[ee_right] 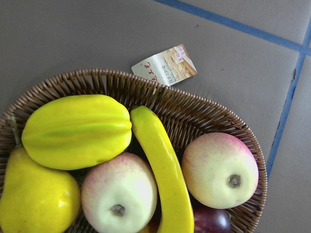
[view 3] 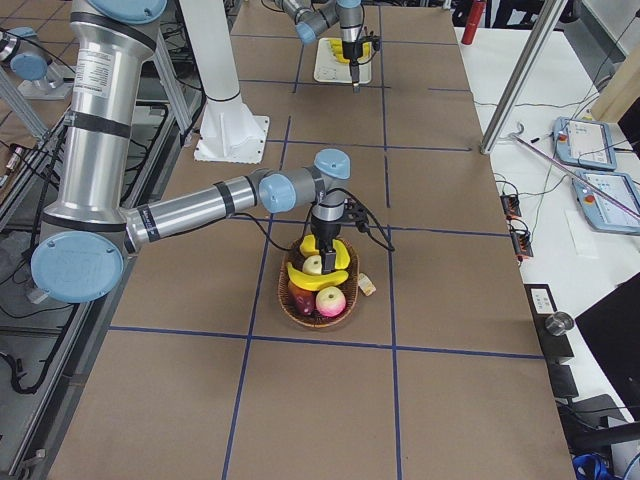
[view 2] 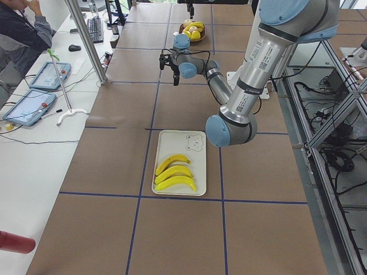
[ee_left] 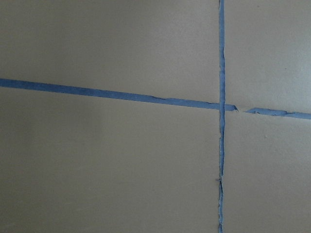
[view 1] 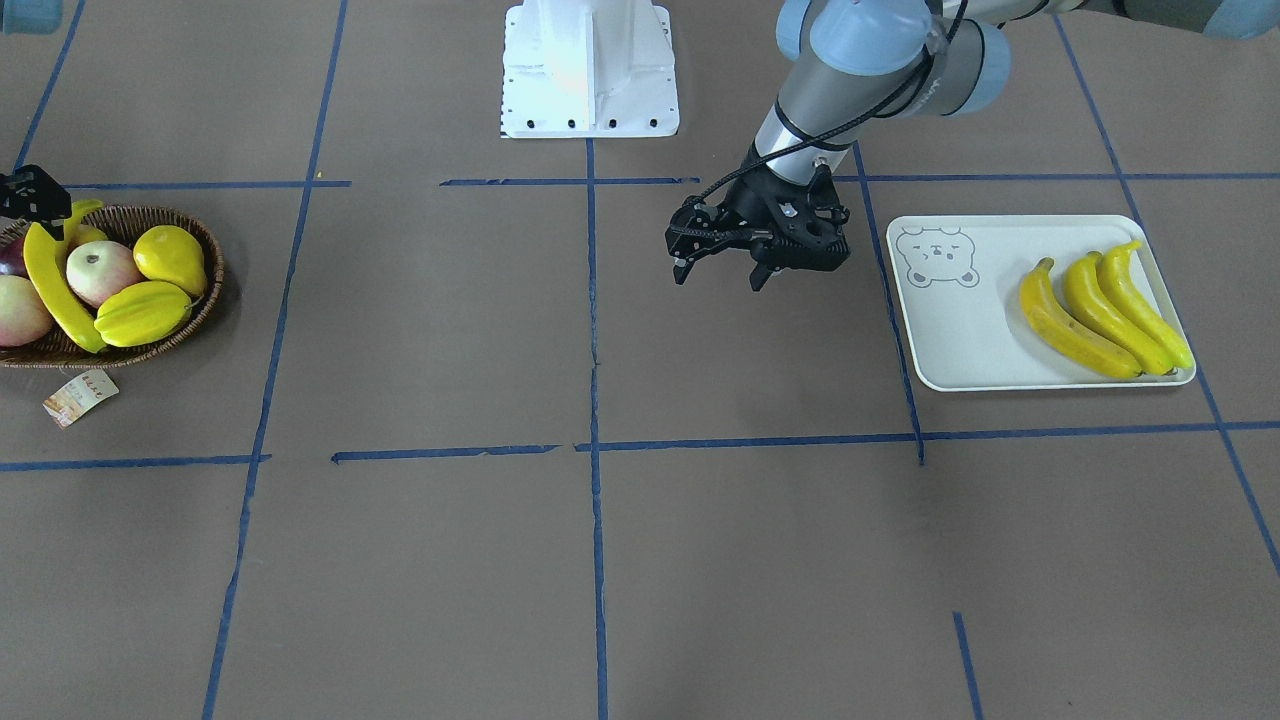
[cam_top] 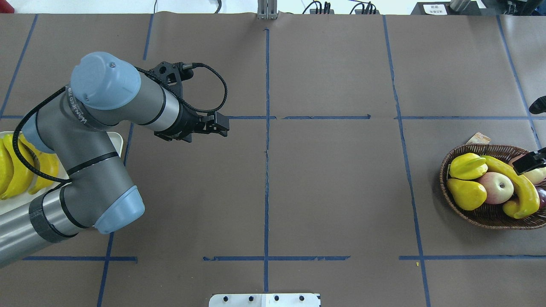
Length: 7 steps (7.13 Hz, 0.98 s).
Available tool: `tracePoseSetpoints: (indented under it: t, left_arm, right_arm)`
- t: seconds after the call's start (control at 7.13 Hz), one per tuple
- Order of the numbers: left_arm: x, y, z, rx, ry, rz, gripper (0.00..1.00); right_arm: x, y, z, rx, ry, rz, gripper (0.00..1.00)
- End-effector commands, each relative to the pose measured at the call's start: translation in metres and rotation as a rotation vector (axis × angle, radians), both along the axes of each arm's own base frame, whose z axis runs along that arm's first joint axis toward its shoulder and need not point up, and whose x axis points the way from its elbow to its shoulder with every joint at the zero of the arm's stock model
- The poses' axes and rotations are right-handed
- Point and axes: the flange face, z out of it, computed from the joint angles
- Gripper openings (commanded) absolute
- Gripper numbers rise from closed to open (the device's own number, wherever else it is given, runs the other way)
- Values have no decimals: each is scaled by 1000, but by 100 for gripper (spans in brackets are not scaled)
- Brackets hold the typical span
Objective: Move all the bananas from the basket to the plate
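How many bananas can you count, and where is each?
4. Three bananas lie side by side on the bear plate. The fourth banana is in the wicker basket among other fruit, where another might be hidden.

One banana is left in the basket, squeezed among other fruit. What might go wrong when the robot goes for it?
The last banana lies between one apple and another apple, beside the starfruit, so lifting it may roll a neighbour over the basket rim. It is smooth and curved; a pinch by the right gripper near one end might slip. On the plate three bananas already fill one side, so a careless drop could knock them.
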Motion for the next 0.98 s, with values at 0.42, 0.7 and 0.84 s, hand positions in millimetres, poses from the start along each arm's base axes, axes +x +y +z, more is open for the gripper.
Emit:
tracePoseSetpoints:
  t: [0.42, 0.7, 0.84]
  left_arm:
    - [0, 0, 1, 1, -1, 0, 97]
    - [0, 1, 3, -1, -1, 2, 97]
    - [1, 2, 3, 0, -2, 3, 97]
  right_arm:
    - [-24, 13, 42, -30, 102, -66, 99]
    - [-27, 14, 50, -42, 111, -76, 99]
    - [-28, 15, 51, -43, 114, -78, 99]
